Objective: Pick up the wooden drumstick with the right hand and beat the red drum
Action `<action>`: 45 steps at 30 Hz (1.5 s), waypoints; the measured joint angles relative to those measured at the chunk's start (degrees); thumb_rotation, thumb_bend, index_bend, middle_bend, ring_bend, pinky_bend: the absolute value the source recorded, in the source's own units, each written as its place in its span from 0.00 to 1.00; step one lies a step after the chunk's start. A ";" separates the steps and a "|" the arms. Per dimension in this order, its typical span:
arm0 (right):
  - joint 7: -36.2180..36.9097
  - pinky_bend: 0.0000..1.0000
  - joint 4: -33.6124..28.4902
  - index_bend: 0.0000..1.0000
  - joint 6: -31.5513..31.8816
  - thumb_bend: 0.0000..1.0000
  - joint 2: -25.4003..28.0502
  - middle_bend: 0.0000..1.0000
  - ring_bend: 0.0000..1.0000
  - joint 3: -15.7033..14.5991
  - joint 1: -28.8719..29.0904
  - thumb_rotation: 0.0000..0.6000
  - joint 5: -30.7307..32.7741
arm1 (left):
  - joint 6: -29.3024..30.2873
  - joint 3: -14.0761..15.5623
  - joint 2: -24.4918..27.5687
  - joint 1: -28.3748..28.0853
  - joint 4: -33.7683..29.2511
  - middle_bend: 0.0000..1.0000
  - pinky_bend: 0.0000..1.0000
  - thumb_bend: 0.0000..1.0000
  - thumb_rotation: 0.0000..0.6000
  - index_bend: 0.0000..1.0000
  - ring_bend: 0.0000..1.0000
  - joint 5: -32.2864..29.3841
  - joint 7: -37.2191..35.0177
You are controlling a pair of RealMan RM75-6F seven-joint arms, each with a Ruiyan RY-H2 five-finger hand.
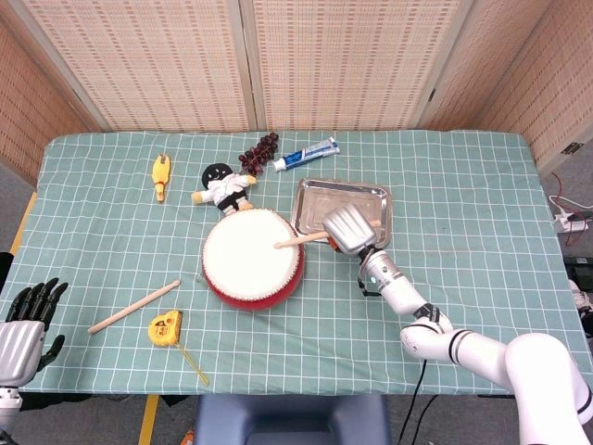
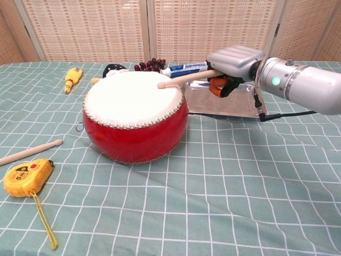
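Observation:
The red drum (image 1: 253, 259) (image 2: 135, 118) with its white skin stands mid-table. My right hand (image 1: 347, 228) (image 2: 233, 62) grips a wooden drumstick (image 1: 299, 241) (image 2: 184, 78) just right of the drum. The stick's tip lies over the right part of the skin, at or just above it. A second wooden drumstick (image 1: 134, 307) (image 2: 29, 151) lies loose on the cloth left of the drum. My left hand (image 1: 23, 317) hangs at the table's near left corner with its fingers apart, holding nothing.
A metal tray (image 1: 369, 200) (image 2: 240, 104) lies behind my right hand. A yellow tape measure (image 1: 166, 327) (image 2: 27, 176) sits near the loose stick. A doll (image 1: 222, 184), grapes (image 1: 259, 151), toothpaste (image 1: 306, 153) and a yellow rubber chicken (image 1: 161, 174) lie behind the drum.

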 measured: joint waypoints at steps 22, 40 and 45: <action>14.97 1.00 5.90 1.00 -3.11 0.47 -0.13 1.00 0.96 6.31 -1.67 1.00 7.58 | -0.16 0.04 0.18 -0.05 -0.60 0.00 0.00 0.32 1.00 0.00 0.00 -0.03 0.69; 25.99 0.54 33.21 0.61 -19.07 0.31 -13.12 0.52 0.43 8.03 7.24 1.00 8.83 | -1.59 -0.16 0.52 -0.08 -1.08 0.00 0.00 0.31 1.00 0.00 0.00 -1.93 1.50; 29.30 0.49 36.31 0.52 -21.18 0.30 -14.44 0.45 0.35 7.98 7.99 1.00 7.57 | -1.81 -0.21 0.43 -0.21 -1.00 0.00 0.00 0.32 1.00 0.00 0.00 -2.02 1.53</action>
